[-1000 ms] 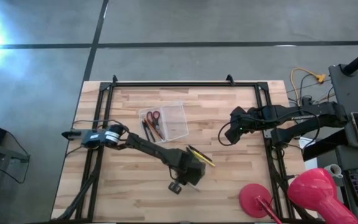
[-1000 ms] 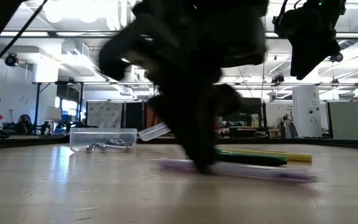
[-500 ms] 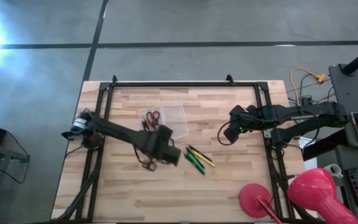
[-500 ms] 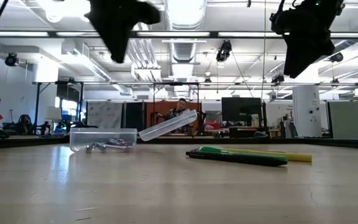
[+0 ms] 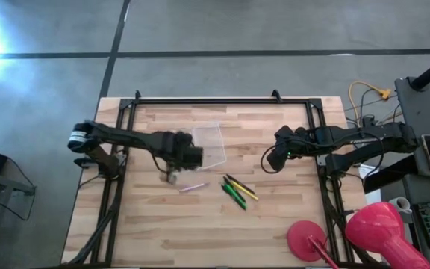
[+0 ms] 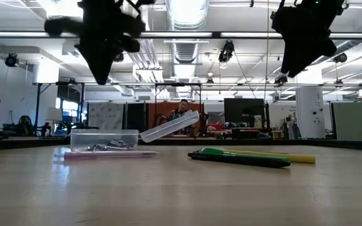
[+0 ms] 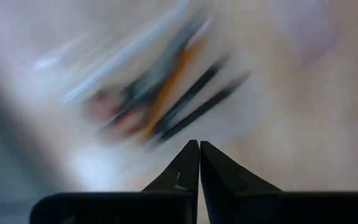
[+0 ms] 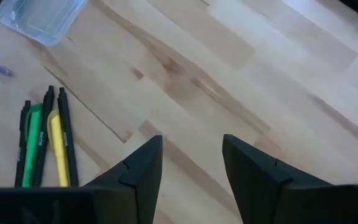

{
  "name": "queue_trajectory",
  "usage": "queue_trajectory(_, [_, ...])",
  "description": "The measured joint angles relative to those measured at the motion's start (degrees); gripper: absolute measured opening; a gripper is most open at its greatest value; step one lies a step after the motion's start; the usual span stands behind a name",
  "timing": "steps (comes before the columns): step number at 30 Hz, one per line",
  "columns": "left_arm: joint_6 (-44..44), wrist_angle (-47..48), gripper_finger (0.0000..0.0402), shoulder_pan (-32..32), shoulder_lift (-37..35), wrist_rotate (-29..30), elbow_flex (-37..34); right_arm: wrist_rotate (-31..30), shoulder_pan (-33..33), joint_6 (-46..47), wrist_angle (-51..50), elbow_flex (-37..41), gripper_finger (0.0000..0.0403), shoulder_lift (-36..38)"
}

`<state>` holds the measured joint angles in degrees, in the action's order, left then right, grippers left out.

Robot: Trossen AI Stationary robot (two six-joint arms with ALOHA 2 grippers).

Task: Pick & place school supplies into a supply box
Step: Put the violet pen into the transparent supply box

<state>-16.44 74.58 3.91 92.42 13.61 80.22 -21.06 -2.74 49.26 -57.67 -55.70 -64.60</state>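
Fingers of the left gripper [image 7: 198, 152] are pressed together on nothing, above the box [image 5: 200, 146], which holds scissors [image 7: 114, 112] and pens. A purple pen [image 5: 193, 187] lies on the table [image 5: 275, 224] just beside the box; green [image 5: 234, 196] and yellow [image 5: 243, 189] pens lie nearby. Best next: open wide, descend squarely across the purple pen's middle, close firmly. The right gripper [image 8: 191, 162] hovers open, near the table's right edge.

Two dark robot arms above a table.
Left gripper [image 7: 199, 144] closed, empty; right gripper [image 8: 191, 149] parted, raised, idle.
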Motion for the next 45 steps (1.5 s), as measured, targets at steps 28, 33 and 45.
queue_trajectory(28, [51.62, -42.42, 0.0157, 14.28, 3.56, 1.85, -23.65, 6.73, -0.39, -26.37, 6.83, -9.65, 0.016, -24.5])
queue_trajectory(33, [51.74, -50.63, 0.0157, 13.05, 3.75, 1.35, -30.0, 6.62, -0.39, -26.33, 5.92, -11.94, 0.016, -25.14])
queue_trajectory(45, [51.82, -58.75, 0.0017, 12.32, 4.46, -7.43, -38.91, 5.94, -0.36, -23.96, 5.88, -13.11, 0.016, -24.75])
